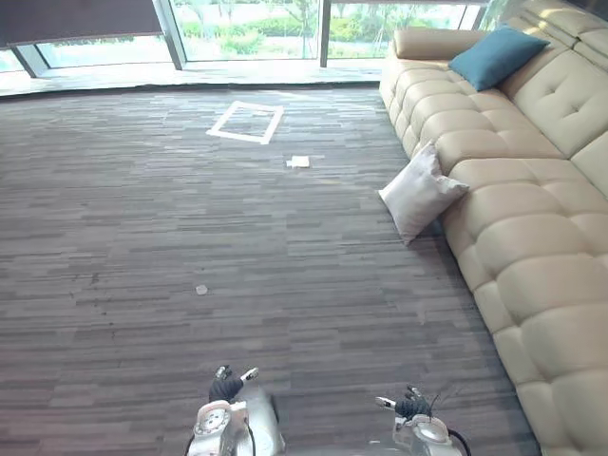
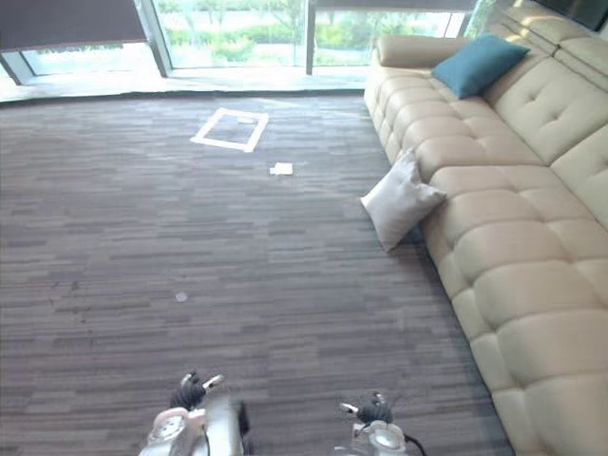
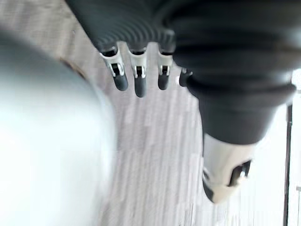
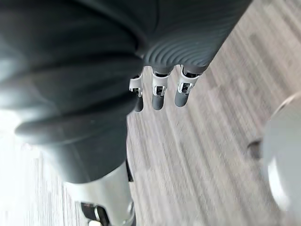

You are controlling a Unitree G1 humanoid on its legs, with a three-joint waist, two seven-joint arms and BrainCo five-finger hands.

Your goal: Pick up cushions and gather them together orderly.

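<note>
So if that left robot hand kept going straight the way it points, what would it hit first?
Probably just the carpet, which lies past the open fingers of the left robot hand. The white cushion leans against the sofa, well off to its right. Depth is hard to judge.

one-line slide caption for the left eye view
Empty left hand and right hand; white cushion on carpet against sofa, teal cushion on its seat.
</note>
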